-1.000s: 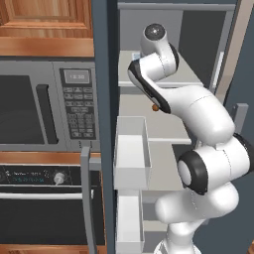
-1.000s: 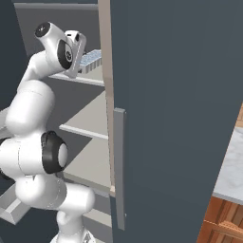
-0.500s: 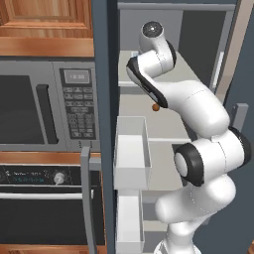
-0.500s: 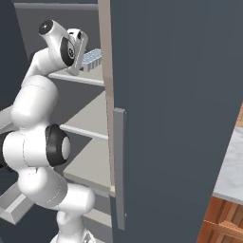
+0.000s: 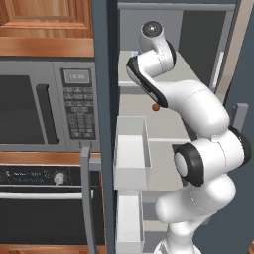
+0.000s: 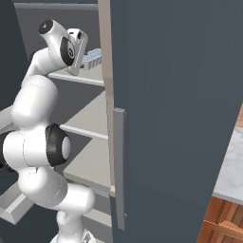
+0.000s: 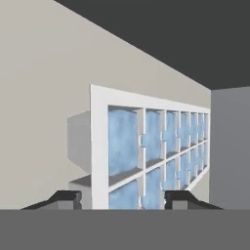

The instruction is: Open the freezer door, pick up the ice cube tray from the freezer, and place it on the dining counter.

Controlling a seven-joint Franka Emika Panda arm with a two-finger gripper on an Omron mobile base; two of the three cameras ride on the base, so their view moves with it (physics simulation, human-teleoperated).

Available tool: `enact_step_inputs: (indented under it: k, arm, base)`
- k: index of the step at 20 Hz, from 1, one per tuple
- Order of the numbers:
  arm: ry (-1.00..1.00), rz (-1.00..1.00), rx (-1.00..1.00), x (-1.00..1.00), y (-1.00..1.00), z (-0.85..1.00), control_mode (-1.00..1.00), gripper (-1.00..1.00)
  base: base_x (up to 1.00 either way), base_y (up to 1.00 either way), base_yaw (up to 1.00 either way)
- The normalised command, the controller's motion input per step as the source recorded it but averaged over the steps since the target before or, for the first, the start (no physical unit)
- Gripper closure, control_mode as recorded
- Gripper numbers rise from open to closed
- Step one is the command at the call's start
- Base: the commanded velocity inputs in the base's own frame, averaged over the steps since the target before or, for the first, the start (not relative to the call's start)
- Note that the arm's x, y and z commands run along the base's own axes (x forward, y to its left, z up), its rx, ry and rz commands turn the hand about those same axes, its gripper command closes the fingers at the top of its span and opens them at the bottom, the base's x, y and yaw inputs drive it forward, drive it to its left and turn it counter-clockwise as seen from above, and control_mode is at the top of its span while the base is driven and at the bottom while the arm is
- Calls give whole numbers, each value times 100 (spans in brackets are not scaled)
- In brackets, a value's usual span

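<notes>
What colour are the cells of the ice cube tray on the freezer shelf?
Pale blue, set in a white grid frame; the ice cube tray shows best in the hand view.

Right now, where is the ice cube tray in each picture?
Left base view: I cannot find it; the arm stands in front of the upper shelf.
Right base view: the ice cube tray peeks out at upper left, on the upper shelf, just right of the robot's hand.
Hand view: it sits mid-frame, very close, its near end between the two fingers.
Shared landmark: the light grey upper shelf, which shows in all three views.
</notes>
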Motion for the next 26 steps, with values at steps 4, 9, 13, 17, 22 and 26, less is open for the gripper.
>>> enact_step_inputs:
  k: [4,9,13,17,22,26]
  arm:
    - [0,0,0,0,0,0,-100,100]
    - [0,0,0,0,0,0,-100,100]
    - [-3,0,0,-4,0,-1,-100,100]
    - [-23,0,-2,-39,0,3,-100,100]
    - [-20,0,-1,-35,0,17,-100,100]
    - [-13,0,0,-13,0,18,-100,100]
  base:
    - [0,0,0]
    - [0,0,0]
    - [0,0,0]
    - [0,0,0]
    - [0,0,0]
    - [0,0,0]
